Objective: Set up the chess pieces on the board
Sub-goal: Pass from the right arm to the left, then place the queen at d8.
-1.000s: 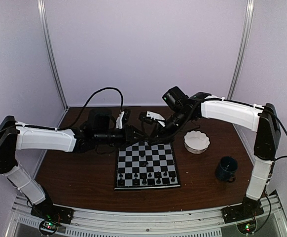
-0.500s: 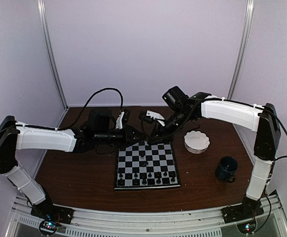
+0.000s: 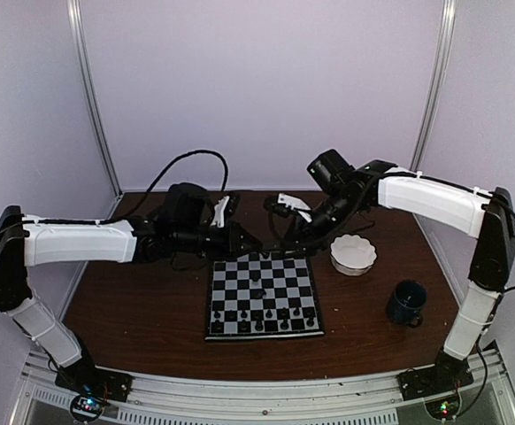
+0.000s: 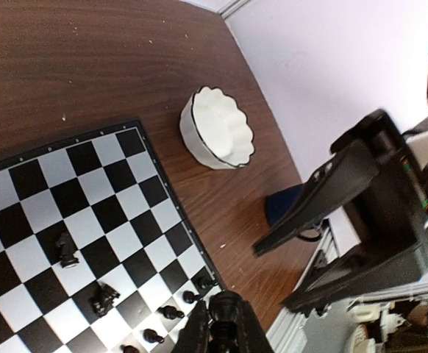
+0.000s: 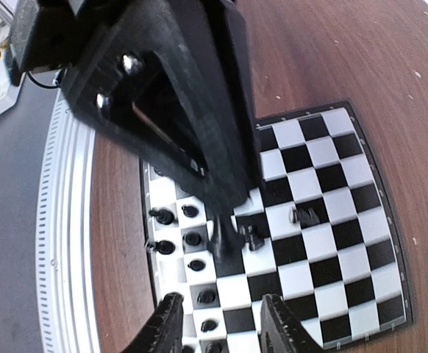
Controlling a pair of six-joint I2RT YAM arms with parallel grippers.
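Counts first: one chessboard (image 3: 284, 283), one white scalloped bowl (image 3: 353, 263) and one dark blue mug (image 3: 408, 303) stand on the brown worktop (image 3: 134, 301). The bowl is just off the board's far right corner. The mug is nearer the arm bases, well apart from the board.

Of the black chess pieces (image 5: 193, 238), we make out about ten in two short rows along the board's near edge. They are tiny in the overhead view, so that count is approximate. Two more sit out on the middle squares, and one of these (image 5: 302, 215) seems to lie on its side.

One further black chess piece (image 5: 225, 241) is pinched in the left gripper (image 4: 223, 338), hanging from its clenched tips over the board. We cannot tell whether its base touches a square.

The right gripper (image 5: 221, 327) is released, its fingers (image 5: 171, 323) spread with nothing between them.

In the right wrist view the left gripper fills the upper part and hides the board's edge there. In the left wrist view the right gripper covers part of the mug, and the near rows run off the bottom of the frame.

Both arms reach inward from the outer sides with their forearms roughly level. Their grippers angle down and meet close together above the board's far edge.
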